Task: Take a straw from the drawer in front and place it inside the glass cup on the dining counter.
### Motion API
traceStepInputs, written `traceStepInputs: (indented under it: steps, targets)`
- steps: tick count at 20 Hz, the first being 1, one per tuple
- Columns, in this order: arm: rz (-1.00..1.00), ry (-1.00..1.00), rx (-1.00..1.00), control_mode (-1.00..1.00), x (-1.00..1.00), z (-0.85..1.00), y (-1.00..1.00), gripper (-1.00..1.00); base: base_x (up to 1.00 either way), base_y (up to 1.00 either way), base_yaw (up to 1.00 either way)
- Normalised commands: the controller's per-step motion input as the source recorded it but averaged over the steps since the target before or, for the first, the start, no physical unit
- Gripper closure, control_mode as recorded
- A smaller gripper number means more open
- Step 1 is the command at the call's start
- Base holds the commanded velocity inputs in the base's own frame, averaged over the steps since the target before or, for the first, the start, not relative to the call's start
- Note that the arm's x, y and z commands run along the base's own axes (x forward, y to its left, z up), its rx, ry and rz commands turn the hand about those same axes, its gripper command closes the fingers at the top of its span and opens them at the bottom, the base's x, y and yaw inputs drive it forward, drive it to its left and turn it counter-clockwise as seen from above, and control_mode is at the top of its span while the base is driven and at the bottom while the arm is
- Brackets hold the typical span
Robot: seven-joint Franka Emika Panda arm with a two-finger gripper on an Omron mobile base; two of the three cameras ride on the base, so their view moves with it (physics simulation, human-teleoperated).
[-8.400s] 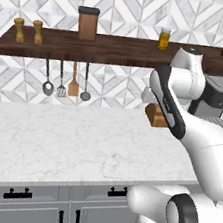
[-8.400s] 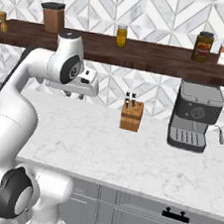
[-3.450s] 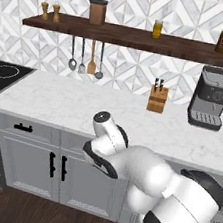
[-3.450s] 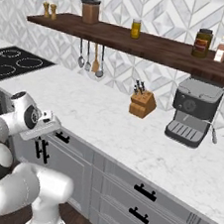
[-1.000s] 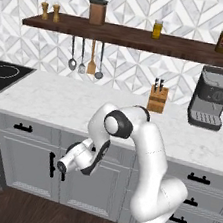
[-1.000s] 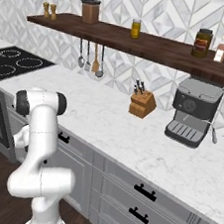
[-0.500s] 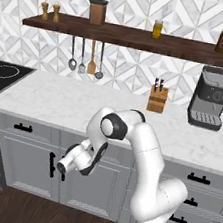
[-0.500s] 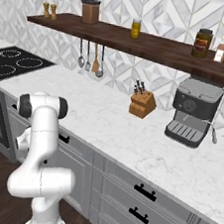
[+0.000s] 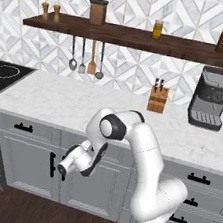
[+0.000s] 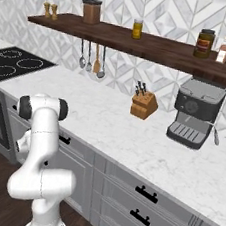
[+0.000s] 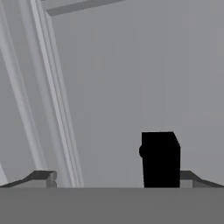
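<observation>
**Arm folded low at the cabinet fronts**

We see the arm rise from its base, bend at a dark elbow level with the counter edge, then fold down and left. Its claw sits low against a grey cabinet door, close to that door's black handle. In the hand view the claw's tips stand spread wide, pinching nothing, with a black handle end between them. The drawers here are closed.
</observation>
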Motion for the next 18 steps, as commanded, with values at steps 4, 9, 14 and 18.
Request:
traceStepInputs:
  steps: [4, 9, 14, 18]
  targets:
    - [0.07, 0.01, 0.11, -1.00, 0.13, -0.21, -0.49, 1.00, 0.00, 0.00, 0.00]
    - [0.08, 0.08, 0.15, -1.00, 0.09, -0.34, -0.51, 1.00, 0.00, 0.00, 0.00]
    - [0.02, 0.35, 0.12, -1.00, 0.16, -0.64, -0.03, 1.00, 0.00, 0.00, 0.00]
    - [0.06, 0.41, 0.12, -1.00, 0.01, -0.84, 0.11, 1.00, 0.00, 0.00, 0.00]
